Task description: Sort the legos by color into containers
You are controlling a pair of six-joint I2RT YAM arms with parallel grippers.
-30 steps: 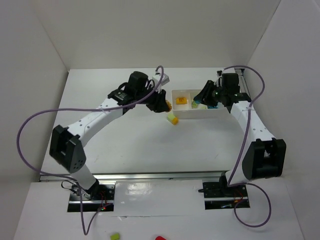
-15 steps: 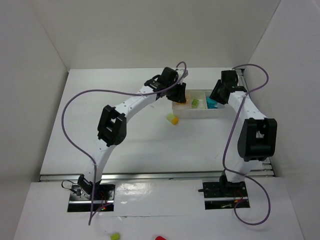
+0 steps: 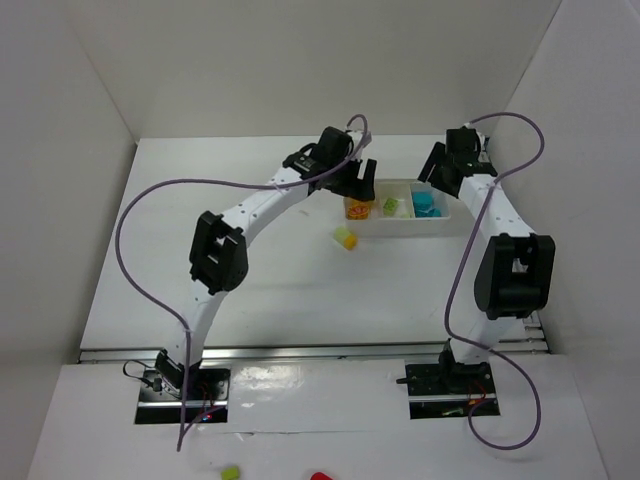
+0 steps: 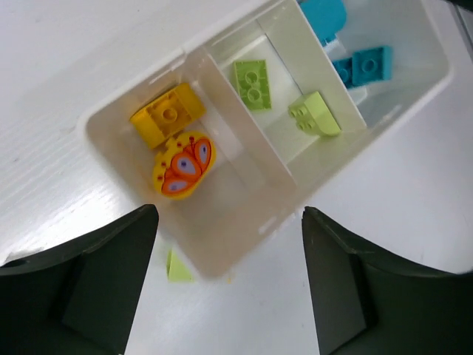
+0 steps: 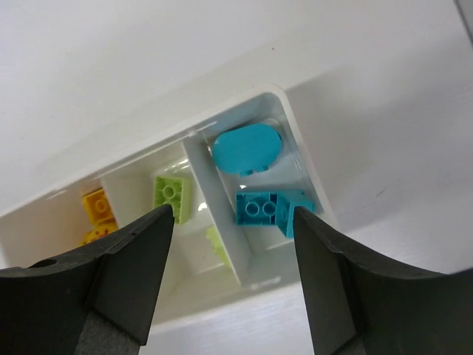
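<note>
Both claws gape wide and hold nothing: the left claw [image 4: 229, 222] hangs over the tray's [image 3: 400, 228] nine o'clock end, the right claw [image 5: 233, 222] over its three o'clock end. The tray (three cells) holds yellow-orange bricks [image 4: 168, 112], green bricks [image 4: 253, 83] and blue bricks [image 4: 362, 66]. A lime brick [image 3: 345, 238] and a yellow-orange one, joined together, sit on the bench [image 3: 300, 290] at the tray's seven o'clock.

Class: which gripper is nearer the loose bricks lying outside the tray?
Left. The left gripper hangs over the tray's orange end beside the bricks; the right gripper over its blue end.
</note>
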